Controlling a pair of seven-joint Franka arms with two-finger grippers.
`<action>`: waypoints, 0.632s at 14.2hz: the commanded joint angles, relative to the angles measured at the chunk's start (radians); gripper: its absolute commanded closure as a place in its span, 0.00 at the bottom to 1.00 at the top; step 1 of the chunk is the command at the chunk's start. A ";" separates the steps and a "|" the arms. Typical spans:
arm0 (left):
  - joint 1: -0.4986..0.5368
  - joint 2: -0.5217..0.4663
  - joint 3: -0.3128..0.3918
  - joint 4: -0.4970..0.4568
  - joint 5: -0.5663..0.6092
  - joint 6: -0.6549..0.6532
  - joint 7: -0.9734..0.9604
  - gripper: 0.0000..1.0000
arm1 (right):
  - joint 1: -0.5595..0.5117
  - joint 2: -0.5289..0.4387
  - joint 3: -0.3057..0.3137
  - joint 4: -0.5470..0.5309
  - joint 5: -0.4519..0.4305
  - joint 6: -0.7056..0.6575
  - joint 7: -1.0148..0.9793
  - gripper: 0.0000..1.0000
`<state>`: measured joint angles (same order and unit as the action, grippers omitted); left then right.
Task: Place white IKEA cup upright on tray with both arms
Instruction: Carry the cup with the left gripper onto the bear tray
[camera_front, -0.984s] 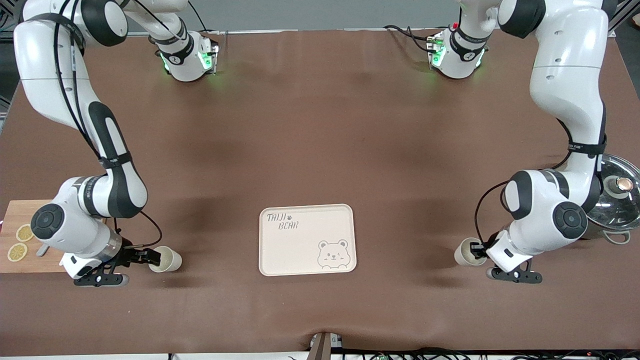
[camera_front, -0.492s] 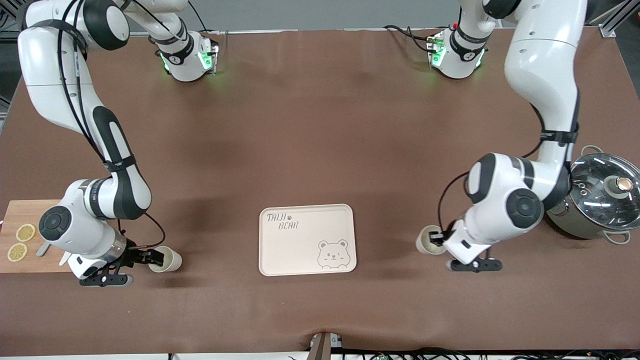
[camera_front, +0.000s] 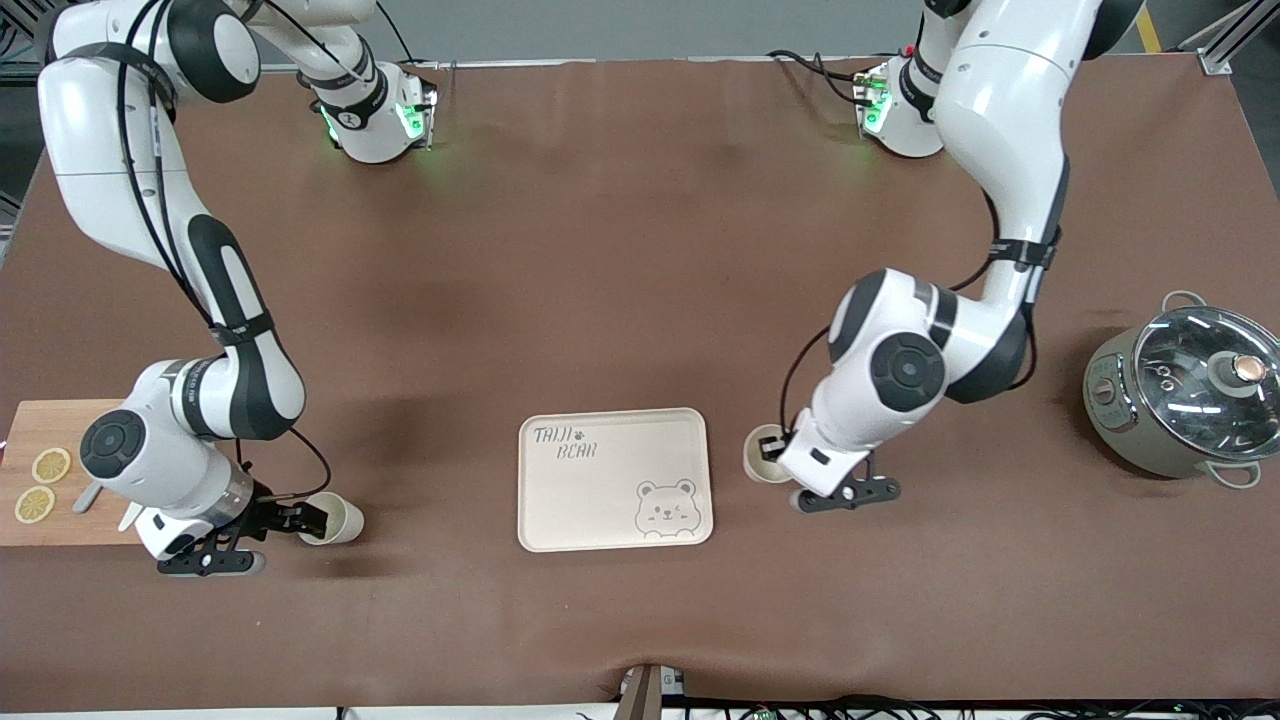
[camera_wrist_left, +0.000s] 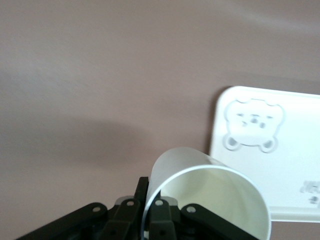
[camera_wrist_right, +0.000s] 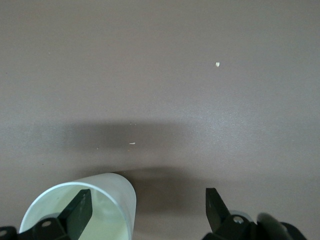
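Two white cups show. One (camera_front: 340, 518) lies on its side on the table, toward the right arm's end from the cream bear tray (camera_front: 612, 478). My right gripper (camera_front: 308, 519) is open at its mouth. In the right wrist view, one finger (camera_wrist_right: 80, 210) is inside this cup (camera_wrist_right: 107, 200) and the other is well outside it, with the gripper (camera_wrist_right: 147, 207) straddling the wall. My left gripper (camera_front: 776, 453) is shut on the rim of the second cup (camera_front: 760, 458), just beside the tray's edge at the left arm's end. The left wrist view shows the gripper (camera_wrist_left: 149, 202) pinching the cup (camera_wrist_left: 210, 200), with the tray (camera_wrist_left: 280, 165) close by.
A grey pot with a glass lid (camera_front: 1190, 395) stands at the left arm's end of the table. A bamboo cutting board (camera_front: 60, 500) with lemon slices (camera_front: 48, 466) lies at the right arm's end, beside the right gripper.
My left arm has carried its cup from beside the pot across the table to the tray's edge. My right gripper has barely moved at the lying cup.
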<state>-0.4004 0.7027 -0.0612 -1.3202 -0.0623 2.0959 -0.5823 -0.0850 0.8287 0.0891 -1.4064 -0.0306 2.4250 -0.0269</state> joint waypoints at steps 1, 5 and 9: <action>-0.063 0.014 0.035 0.042 0.009 -0.022 -0.091 1.00 | -0.004 0.015 0.006 0.017 -0.022 0.011 0.010 0.00; -0.158 0.078 0.084 0.097 0.007 0.015 -0.165 1.00 | -0.002 0.020 0.006 0.015 -0.022 0.009 0.010 0.00; -0.190 0.156 0.084 0.111 0.007 0.096 -0.227 1.00 | -0.002 0.020 0.006 0.017 -0.020 0.008 0.018 0.37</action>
<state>-0.5642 0.8045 0.0068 -1.2562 -0.0618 2.1662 -0.7711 -0.0849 0.8381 0.0891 -1.4062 -0.0306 2.4273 -0.0268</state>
